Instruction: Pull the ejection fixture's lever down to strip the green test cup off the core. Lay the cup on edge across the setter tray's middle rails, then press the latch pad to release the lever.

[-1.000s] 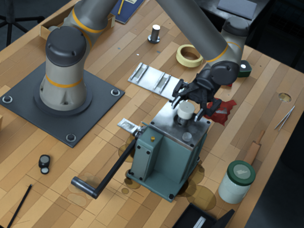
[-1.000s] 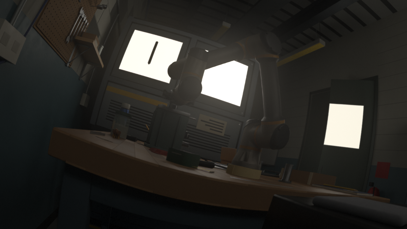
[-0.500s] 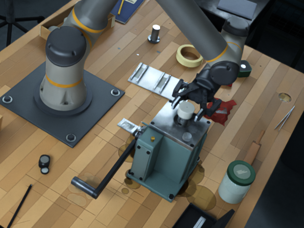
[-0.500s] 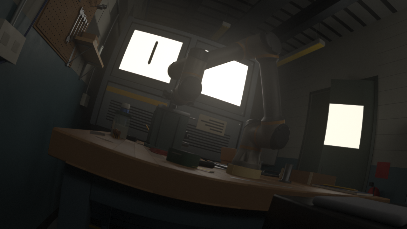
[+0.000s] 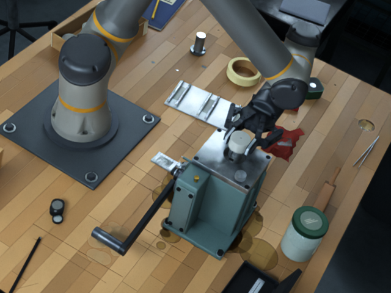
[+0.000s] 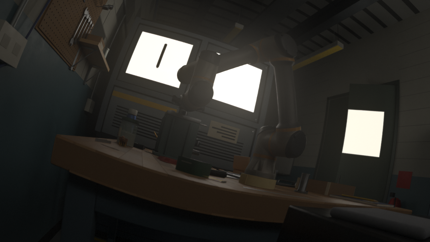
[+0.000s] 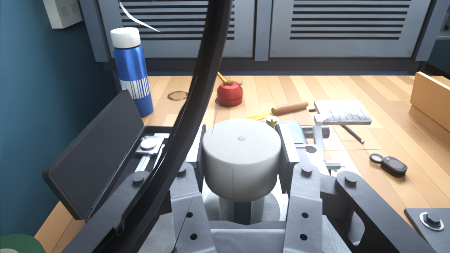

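The pale test cup (image 5: 239,142) (image 7: 241,159) stands upside down over the core on the fixture's steel top plate. My gripper (image 5: 240,141) (image 7: 241,148) is around it from the far side and grips it by its sides. The teal ejection fixture (image 5: 214,195) sits mid-bench. Its black lever (image 5: 139,220) slopes down to the bench on the near left. A round grey latch pad (image 5: 240,175) lies on the top plate, just in front of the cup. The steel setter tray (image 5: 199,103) lies flat behind the fixture, with rail pairs across it.
My arm's base plate (image 5: 75,132) fills the left. A white jar with a green lid (image 5: 304,233) stands right of the fixture. A red rag (image 5: 285,142) lies behind it. A tape roll (image 5: 243,72) and a steel post (image 5: 199,43) sit beyond the tray. An open black case (image 7: 104,151) lies near.
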